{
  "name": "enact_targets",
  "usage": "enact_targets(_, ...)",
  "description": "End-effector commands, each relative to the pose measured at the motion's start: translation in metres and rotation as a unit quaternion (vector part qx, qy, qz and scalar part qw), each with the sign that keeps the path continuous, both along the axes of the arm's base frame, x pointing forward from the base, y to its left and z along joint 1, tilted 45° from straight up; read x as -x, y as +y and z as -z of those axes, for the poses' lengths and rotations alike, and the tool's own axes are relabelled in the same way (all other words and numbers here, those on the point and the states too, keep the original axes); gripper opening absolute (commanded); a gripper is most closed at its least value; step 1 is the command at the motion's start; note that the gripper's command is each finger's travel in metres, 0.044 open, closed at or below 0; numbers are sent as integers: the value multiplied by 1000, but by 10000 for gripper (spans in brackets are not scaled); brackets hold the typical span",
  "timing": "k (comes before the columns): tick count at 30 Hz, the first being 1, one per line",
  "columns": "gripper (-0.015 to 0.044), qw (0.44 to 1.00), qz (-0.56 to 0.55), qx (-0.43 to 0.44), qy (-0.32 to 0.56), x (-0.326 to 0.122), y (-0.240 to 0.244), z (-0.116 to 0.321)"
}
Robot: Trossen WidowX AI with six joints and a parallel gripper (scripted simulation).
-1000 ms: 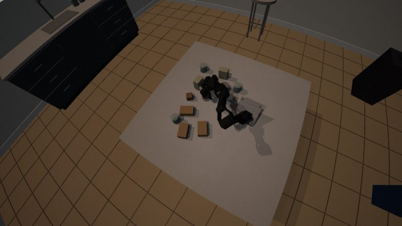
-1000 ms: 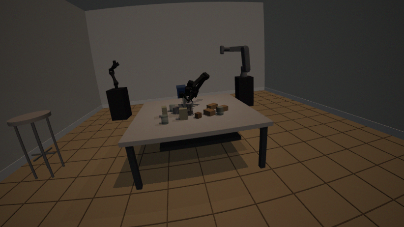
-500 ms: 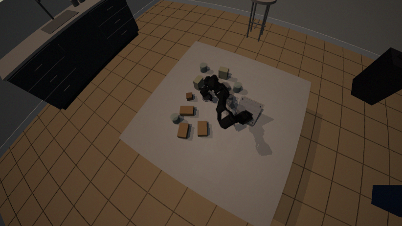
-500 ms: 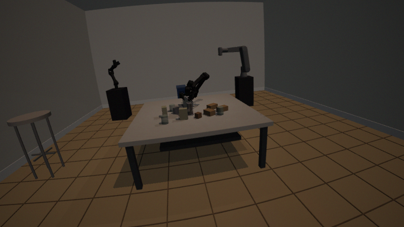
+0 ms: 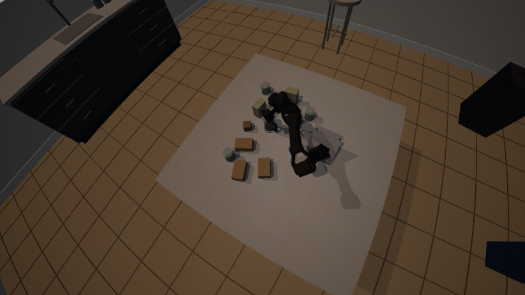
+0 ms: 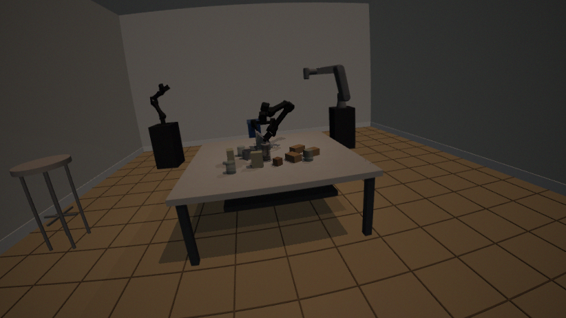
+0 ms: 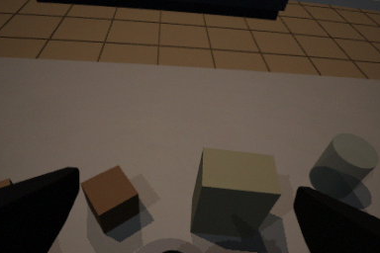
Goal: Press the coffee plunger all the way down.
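The coffee press stands upright on the table, a clear cylinder with a dark handle. In the wrist view only the edge of its pale round lid and part of the black plunger knob show at the bottom. How far down the plunger sits is too small to tell in the top and exterior views. My gripper is wide open and empty, above the press, with its fingers apart and clear of the knob.
A pale green block and a small brown cube stand close to the press. A grey-green cylinder stands beyond. Several brown blocks lie on the other side, including one near the cube.
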State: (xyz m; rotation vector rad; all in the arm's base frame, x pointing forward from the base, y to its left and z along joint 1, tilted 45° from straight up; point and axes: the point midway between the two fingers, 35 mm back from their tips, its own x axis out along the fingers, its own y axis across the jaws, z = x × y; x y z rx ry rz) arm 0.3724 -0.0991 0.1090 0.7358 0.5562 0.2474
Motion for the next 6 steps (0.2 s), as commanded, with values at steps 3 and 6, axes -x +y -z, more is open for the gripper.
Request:
enact_targets(3, 440, 1000, -6, -3, 3, 5, -1, -3)
enact_targets(6, 440, 1000, -6, -3, 3, 5, -1, -3)
